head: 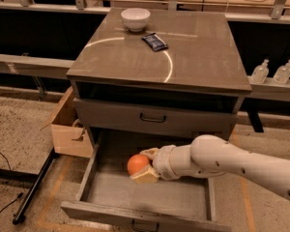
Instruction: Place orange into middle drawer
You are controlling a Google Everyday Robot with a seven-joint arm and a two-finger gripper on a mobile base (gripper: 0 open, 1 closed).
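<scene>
Camera view: tool (pixel 145 166) grips orange (pixel 136 163) over open middle drawer (pixel 150 198), beneath glossy cabinet top (pixel 198 57).

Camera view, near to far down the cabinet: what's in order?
Front panel of the middle drawer → orange, held in the gripper over its floor → closed drawer front → dark blue snack packet → white bowl.

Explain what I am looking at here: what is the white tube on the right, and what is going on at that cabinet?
This is one camera view, looking down on a grey cabinet; where the camera sits is not on record. The white tube is a robot's arm, reaching in from the right. Its two-finger gripper is closed on an orange, held inside the open drawer at the bottom. The drawer above is shut. On the cabinet top lie a white bowl and a dark blue packet.
</scene>
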